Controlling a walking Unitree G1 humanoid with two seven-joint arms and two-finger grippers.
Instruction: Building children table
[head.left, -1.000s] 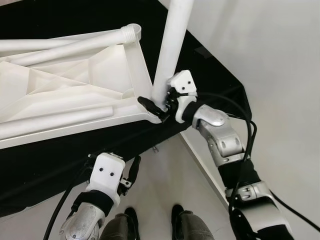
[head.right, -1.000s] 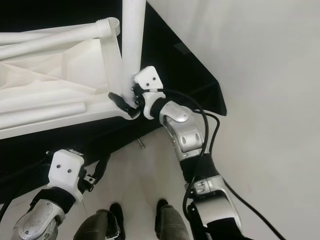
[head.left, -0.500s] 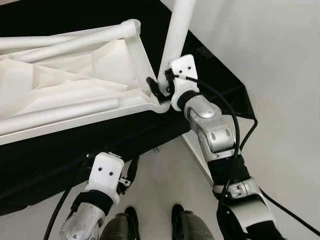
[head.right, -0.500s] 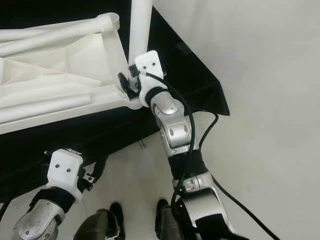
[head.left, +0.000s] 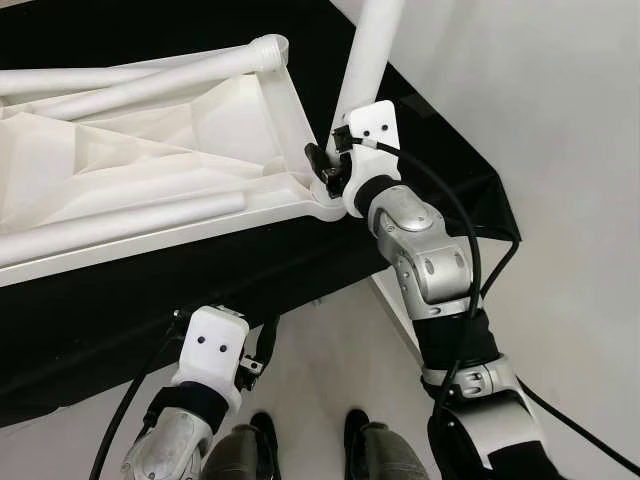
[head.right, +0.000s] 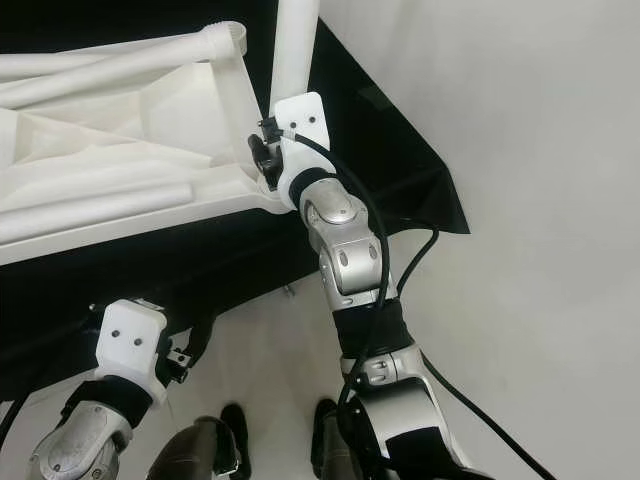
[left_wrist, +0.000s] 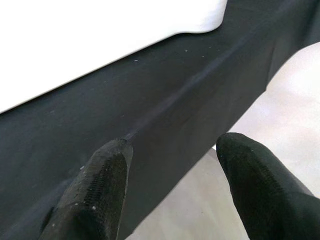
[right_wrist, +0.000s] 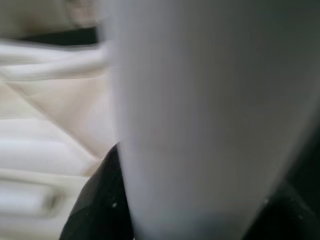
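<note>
Upside-down white tabletop (head.left: 140, 180) lying on a black cloth (head.left: 150, 300), from 9 to 12 o'clock in the head views. Upright white leg (head.left: 365, 70) at its near right corner, about 1 o'clock, clamped near the base by the right gripper (head.left: 325, 172), fingers apparently closed around it. Left gripper (left_wrist: 170, 165) at 7 o'clock, fingers spread, beside the cloth's edge.

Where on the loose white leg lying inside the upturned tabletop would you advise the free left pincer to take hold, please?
Probably mid-length on the loose leg, coming down from above. It is a plain round tube lying flat along the near edge of the tabletop, so fingers straddle it across its width. The left pincer is open below the black cloth; the right pincer grips the upright leg.
</note>
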